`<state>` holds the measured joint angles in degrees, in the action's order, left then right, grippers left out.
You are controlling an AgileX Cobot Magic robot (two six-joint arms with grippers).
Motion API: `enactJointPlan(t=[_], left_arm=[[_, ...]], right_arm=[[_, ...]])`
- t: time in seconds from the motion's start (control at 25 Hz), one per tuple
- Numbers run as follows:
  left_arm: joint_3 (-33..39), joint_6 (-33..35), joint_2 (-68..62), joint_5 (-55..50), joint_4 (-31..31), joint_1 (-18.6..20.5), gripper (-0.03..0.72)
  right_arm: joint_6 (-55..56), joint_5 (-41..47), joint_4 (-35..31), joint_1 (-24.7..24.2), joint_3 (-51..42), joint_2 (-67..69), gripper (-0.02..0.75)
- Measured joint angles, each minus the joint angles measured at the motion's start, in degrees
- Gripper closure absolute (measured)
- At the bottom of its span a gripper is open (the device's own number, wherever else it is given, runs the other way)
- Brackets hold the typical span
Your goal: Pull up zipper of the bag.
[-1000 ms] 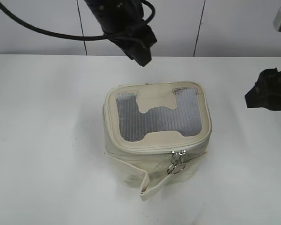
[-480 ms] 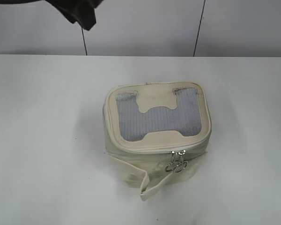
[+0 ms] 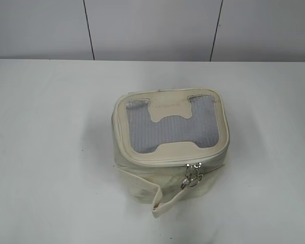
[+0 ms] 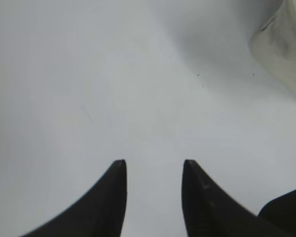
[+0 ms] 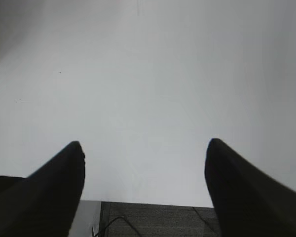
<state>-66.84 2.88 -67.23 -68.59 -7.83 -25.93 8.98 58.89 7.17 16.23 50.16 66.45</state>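
Two silver sliders (image 3: 192,176) — unlabelled bag (image 3: 170,147)

even, soft overhead light; the table (image 3: 51,152) is bright without glare. the bag (image 3: 168,168) casts a faint shadow leftward. both wrist views are soft, their fingertips blurred.

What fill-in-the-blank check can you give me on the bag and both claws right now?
1. The two silver sliders of the zipper sit together at the bag's ____ edge, nearest the camera.
2. The left claw holds ____.
3. The right claw stands ____ than the left.
4. The loose strap lies on the ____.

Missing words: front; nothing; wider; table
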Motion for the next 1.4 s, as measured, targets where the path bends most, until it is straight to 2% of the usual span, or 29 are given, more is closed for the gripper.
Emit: enactJointPlan(t=[0.24,0.52,0.92,1.2,1.4], left_arm=[[15.9,0.0,21.2,4.4,0.4,1.1,0.398],[29.4,0.0,43.1,4.9,1.3,1.2,0.398],[34.0,0.0,63.9,4.6,6.5,1.2,0.399],[35.0,0.0,67.6,6.8,7.8,1.2,0.400],[35.9,0.0,67.6,8.0,7.8,1.2,0.400]], right_arm=[[-4.9,1.9,-2.5,0.0,-3.1,-8.7,0.148],[-8.0,2.9,-6.6,0.0,-9.7,-23.6,0.181],[-8.1,3.0,-8.1,0.0,-20.0,-46.8,0.191],[-8.2,2.6,-8.3,0.0,-20.6,-61.8,0.192],[-8.4,1.6,-8.3,0.0,-21.1,-65.6,0.192]])
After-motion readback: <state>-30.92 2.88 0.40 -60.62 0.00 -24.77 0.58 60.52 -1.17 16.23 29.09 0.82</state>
